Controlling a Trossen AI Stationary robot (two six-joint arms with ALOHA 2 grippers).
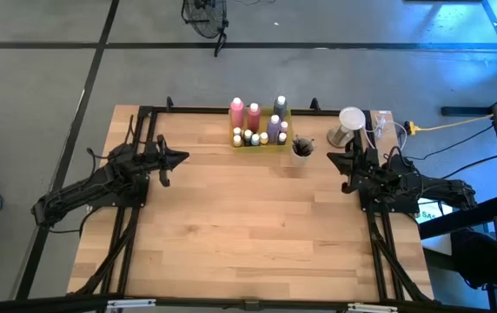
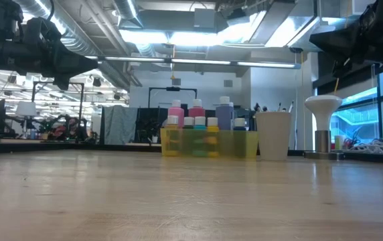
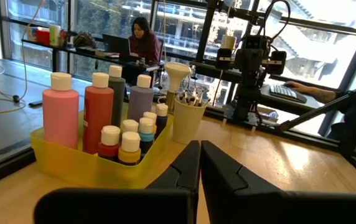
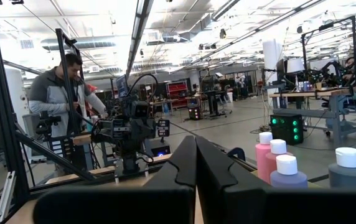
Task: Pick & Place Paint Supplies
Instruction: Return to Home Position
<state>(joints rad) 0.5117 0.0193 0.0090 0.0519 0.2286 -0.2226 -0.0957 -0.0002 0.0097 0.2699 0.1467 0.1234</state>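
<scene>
Recorder: Wooden table (image 1: 248, 217), light planks, black frame around it; open workshop floor beyond. How do the paint supplies look?

Checker: The bottles stand upright in a see-through yellow tray (image 1: 261, 144). Two tall pink bottles (image 1: 236, 113) with white caps are at the end nearer the left arm. A grey bottle (image 1: 280, 106) and a purple bottle (image 1: 274, 128) are toward the other end. A cluster of small bottles (image 1: 247, 136) with pale caps fills the near side.

Recorder: Brushes?

Checker: The paintbrushes (image 3: 190, 96) stand in a pale cup (image 1: 301, 148), dark tips up. The cup sits just beside the tray, on the right arm's side.

Recorder: Location on the table?

Checker: Tray and cup are at the far edge, about mid-width.

Recorder: Position relative to the fingers?

Checker: The left gripper (image 1: 179, 158) hovers above the left part of the table, well apart from the tray. Its fingers are pressed together with nothing between them. The right gripper (image 1: 333, 157) hovers above the right part, near the cup but not touching it. Its fingers are likewise closed and empty. The two grippers point inward at each other, and the tray lies between them and farther back.

Recorder: Anything else?

Checker: In the right wrist view a person (image 4: 56, 93) stands beyond the table.
</scene>
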